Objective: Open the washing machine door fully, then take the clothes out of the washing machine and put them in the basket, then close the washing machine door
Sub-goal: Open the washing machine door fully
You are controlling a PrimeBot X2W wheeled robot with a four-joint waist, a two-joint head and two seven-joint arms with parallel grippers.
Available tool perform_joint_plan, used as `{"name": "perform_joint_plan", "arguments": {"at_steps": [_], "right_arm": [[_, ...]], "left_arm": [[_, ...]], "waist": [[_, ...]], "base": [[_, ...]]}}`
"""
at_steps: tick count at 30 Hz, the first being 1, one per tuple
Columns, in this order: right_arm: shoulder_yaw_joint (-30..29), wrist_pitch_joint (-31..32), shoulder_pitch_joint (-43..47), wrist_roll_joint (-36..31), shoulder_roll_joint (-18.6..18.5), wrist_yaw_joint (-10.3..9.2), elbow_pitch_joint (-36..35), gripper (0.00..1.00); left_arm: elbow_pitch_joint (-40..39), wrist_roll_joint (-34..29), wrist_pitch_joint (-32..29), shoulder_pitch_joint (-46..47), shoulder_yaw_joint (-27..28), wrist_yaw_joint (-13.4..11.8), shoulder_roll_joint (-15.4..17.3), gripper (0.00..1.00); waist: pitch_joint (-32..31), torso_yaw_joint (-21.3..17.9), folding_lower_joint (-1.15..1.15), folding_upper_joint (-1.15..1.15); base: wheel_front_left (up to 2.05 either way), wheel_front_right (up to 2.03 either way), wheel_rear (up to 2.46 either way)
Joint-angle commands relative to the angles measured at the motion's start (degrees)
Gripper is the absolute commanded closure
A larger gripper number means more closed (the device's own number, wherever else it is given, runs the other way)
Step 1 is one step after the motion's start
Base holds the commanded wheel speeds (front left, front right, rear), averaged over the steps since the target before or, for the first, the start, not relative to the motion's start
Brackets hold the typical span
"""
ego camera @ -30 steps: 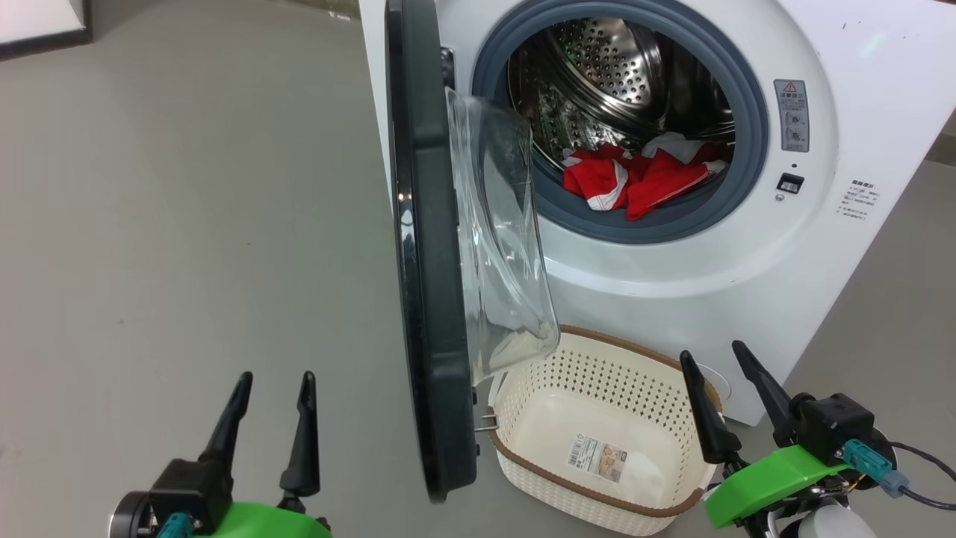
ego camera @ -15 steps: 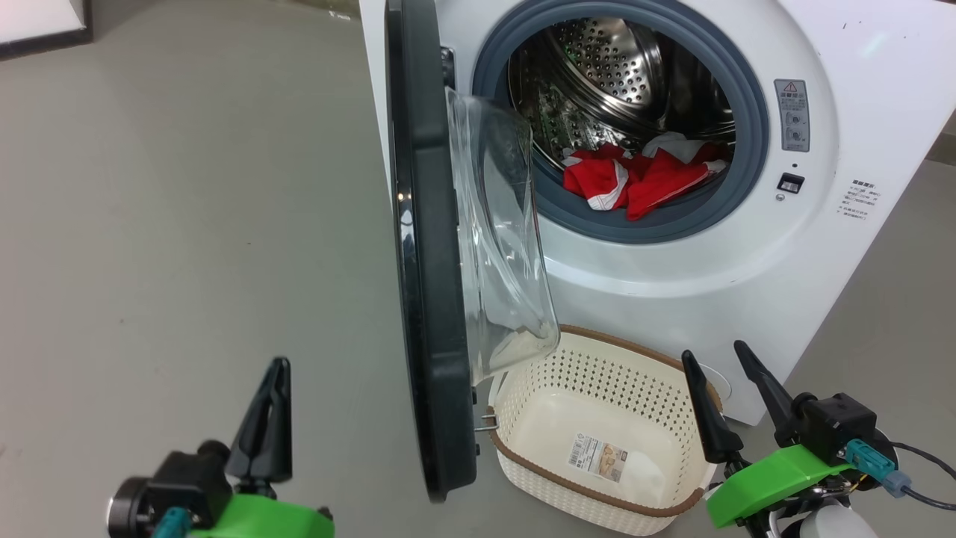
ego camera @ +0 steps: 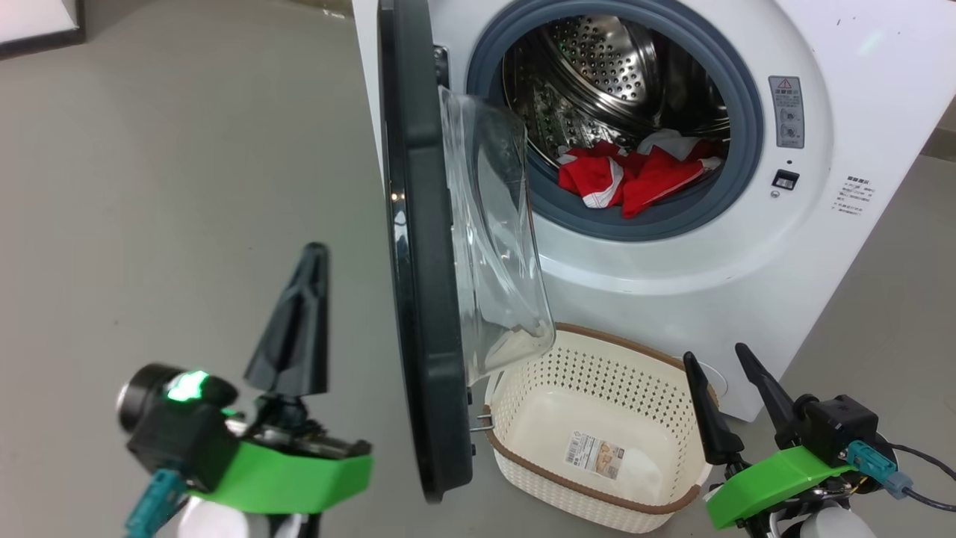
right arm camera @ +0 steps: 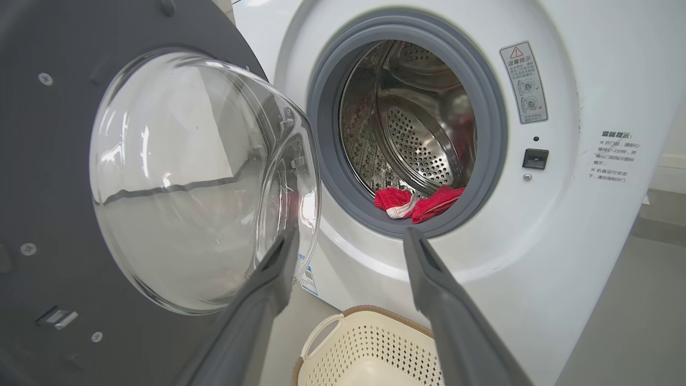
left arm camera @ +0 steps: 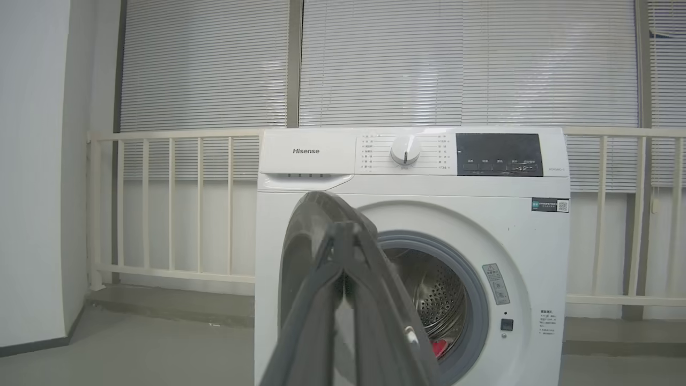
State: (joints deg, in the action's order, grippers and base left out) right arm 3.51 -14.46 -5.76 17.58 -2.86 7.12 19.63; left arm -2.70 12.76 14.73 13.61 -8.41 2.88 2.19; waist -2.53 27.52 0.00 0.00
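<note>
Standing edge-on, the door (ego camera: 418, 299) hangs half open, its rim running vertically just right of the left gripper (ego camera: 315, 258), the nearer one, fingers pressed together. Right of the door the right gripper (ego camera: 713, 353) gapes wide by the basket (ego camera: 597, 489); clothes (ego camera: 627, 179) lie in the machine (ego camera: 672, 284) beyond. A second ago the left gripper sat lower, spread.
</note>
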Motion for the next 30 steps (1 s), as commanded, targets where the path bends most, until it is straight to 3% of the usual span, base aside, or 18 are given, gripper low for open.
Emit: {"name": "perform_joint_plan", "arguments": {"at_steps": [1, 7, 14, 30], "right_arm": [[1.41, -0.53, -0.6, 0.47, -0.02, 0.36, -1.15, 0.0], [1.75, -0.53, -0.67, 0.45, -0.02, 0.36, -0.95, 0.0], [2.31, -0.53, -0.76, 0.99, -0.02, 0.36, -0.71, 0.0], [1.55, -0.53, -1.35, 0.74, -0.02, 0.36, -0.13, 0.0]], "left_arm": [[-2.38, 0.4, 0.27, 2.9, 0.22, 0.46, 0.69, 1.0], [-2.32, 0.15, 0.06, 3.89, -7.59, 1.07, 0.69, 1.0], [1.44, 1.26, -1.64, 2.7, -13.79, 0.11, 0.69, 1.0], [12.56, 2.58, -4.03, 0.79, -15.55, -0.05, 1.61, 1.0]], "waist": [[0.07, -0.2, 0.0, 0.0], [0.3, -0.96, 0.0, 0.0], [0.91, -1.93, 0.0, 0.0], [2.16, -0.85, 0.0, 0.0]], "base": [[0.0, 0.0, 0.0], [0.0, 0.0, 0.0], [0.0, 0.0, 0.0], [0.0, 0.0, 0.0]]}}
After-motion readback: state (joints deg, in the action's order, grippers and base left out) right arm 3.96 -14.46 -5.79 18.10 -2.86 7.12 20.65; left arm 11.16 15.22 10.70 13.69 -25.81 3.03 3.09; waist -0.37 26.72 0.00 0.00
